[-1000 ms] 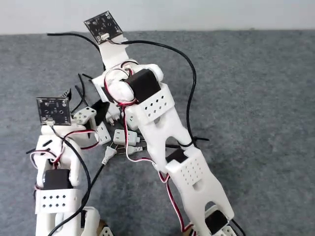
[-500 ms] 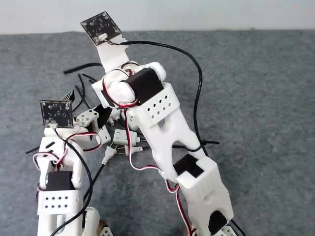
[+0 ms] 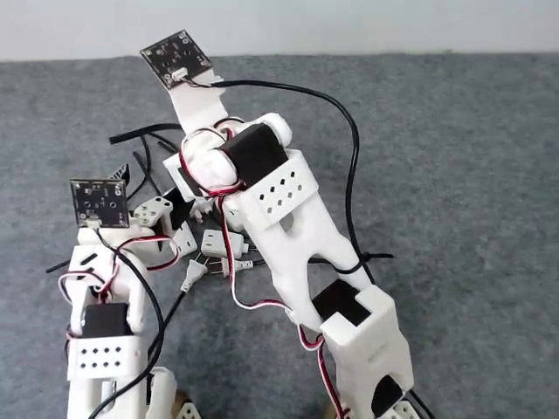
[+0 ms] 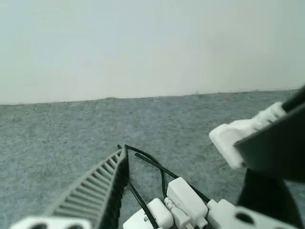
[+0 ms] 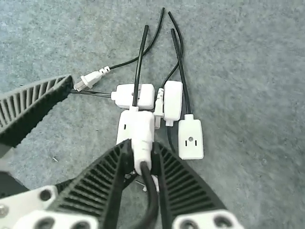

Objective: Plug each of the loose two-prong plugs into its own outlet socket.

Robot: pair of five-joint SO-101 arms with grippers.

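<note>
In the right wrist view my right gripper [image 5: 142, 147] is shut on a white two-prong plug [image 5: 142, 131] with a black cord, and the plug is held in the air above a white outlet socket [image 5: 125, 128]. Two more white sockets [image 5: 135, 95] [image 5: 172, 99] lie just beyond, and a fourth [image 5: 190, 139] lies face up beside them. A loose plug [image 5: 89, 79] [image 3: 194, 275] rests on the carpet with its prongs bare. My left gripper [image 4: 157, 191] stands open over the sockets [image 4: 186, 200], with one ribbed finger [image 4: 100, 191] [image 5: 33, 105] close to the loose plug.
Grey carpet [image 3: 454, 175] covers the table, with open room to the right. Black cords [image 3: 144, 144] trail off behind the sockets. The right arm's white body [image 3: 279, 209] crosses above the cluster, and a thick black cable [image 3: 349, 157] loops over it.
The right arm has shifted a little toward its base and its black cable has swung outward. The left arm has hardly moved.
</note>
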